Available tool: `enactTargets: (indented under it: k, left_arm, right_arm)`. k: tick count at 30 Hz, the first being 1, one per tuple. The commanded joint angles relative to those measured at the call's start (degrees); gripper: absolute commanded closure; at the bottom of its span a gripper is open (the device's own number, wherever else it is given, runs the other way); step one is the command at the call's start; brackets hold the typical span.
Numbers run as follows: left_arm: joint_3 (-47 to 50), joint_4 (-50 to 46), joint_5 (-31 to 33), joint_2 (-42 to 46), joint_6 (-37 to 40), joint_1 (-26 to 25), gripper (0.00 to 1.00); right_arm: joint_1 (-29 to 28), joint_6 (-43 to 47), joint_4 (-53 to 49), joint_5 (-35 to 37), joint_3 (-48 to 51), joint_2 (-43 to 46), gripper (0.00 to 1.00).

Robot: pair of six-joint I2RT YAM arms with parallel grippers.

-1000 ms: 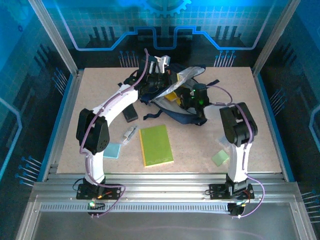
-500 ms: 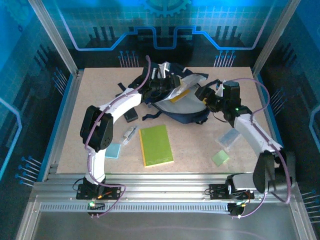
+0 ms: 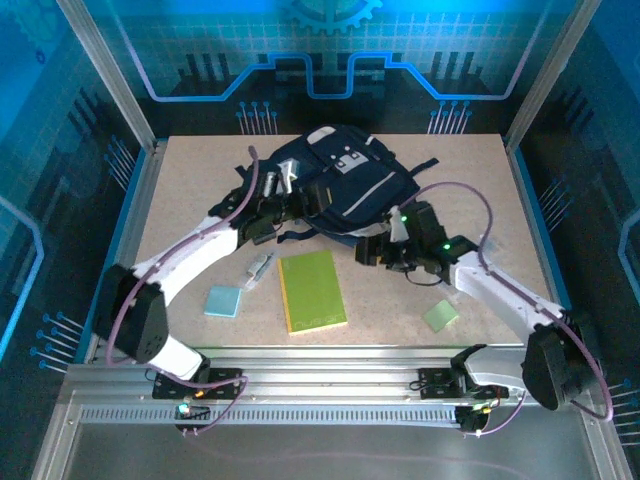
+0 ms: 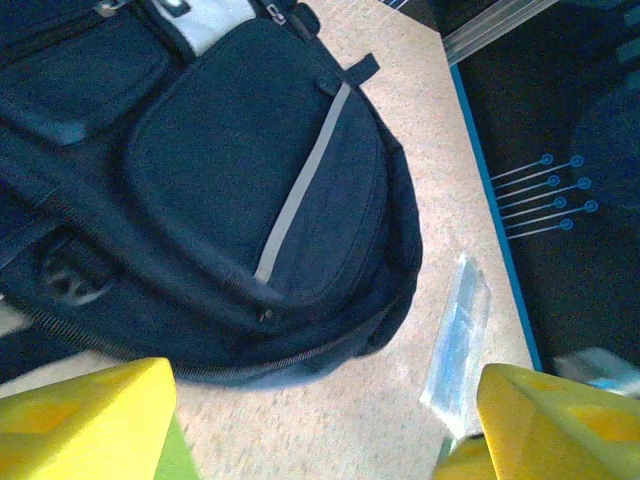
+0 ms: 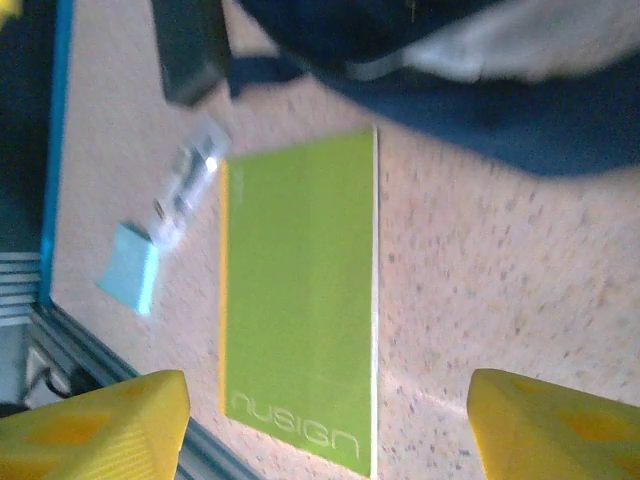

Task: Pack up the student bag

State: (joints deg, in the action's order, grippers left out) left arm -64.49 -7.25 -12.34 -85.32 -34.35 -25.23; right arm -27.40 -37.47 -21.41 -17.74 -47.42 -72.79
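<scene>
When viewed from overhead, student bag [image 3: 340, 185]: lay front-up at the far middle of the desk [image 3: 480, 200], grey patches and white stripes uppermost, the open mouth's pale grey lining to be seen along the near edge.
Left pincer [image 4: 320, 430]: hung spread wide just beside the bag's lower edge, gripped nothing.
Right pincer [image 5: 325, 430]: stood spread wide above the green notebook [image 3: 312, 290], gripped nothing.
Notebook position: lay flat on the near side of the bag, apart from it, not yet packed.
Loose small things: blue pad [image 3: 222, 301], green pad [image 3: 440, 316], small clear item [image 5: 185, 180] and black case [image 5: 190, 50], all lay on the desk outside the bag.
Clear packet [image 4: 458, 340]: lay between the bag's rounded end and the desk's side edge.
Risk, access: judged likely to stall for want of an opening turned up and held apart; would call for one pincer on the zip or flap first.
Risk, notebook: thin and flush with the desk; could slide away from closing fingers, or get pinched by one cover alone and flop open.
Risk, straps [image 3: 300, 235]: trailed loose near the left pincer; could snag a finger and drag the bag across the black case.
Risk, arms: both wrists sat close together along the bag's near edge; could collide if sent toward the same thing.
Risk, packet: could get shoved off the desk by any push on the bag.
</scene>
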Motion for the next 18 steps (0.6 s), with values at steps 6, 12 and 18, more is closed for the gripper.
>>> enactTargets:
  k: [6, 12, 18]
  left_arm:
    - [13.5, -16.4, 2.8, 8.9, 0.7, 0.2, 0.41]
    - [20.9, -19.0, 3.9, 11.4, -1.9, -1.6, 0.45]
    - [23.9, -20.0, 6.3, 10.4, -2.0, -4.2, 0.45]
  right_arm:
    - [-11.4, -1.3, 5.7, 9.3, -0.4, -8.7, 0.33]
    - [-15.8, -2.7, 6.8, 13.1, -2.6, -17.2, 0.45]
    - [-18.6, -2.2, 5.2, 17.5, -6.8, -23.4, 0.49]
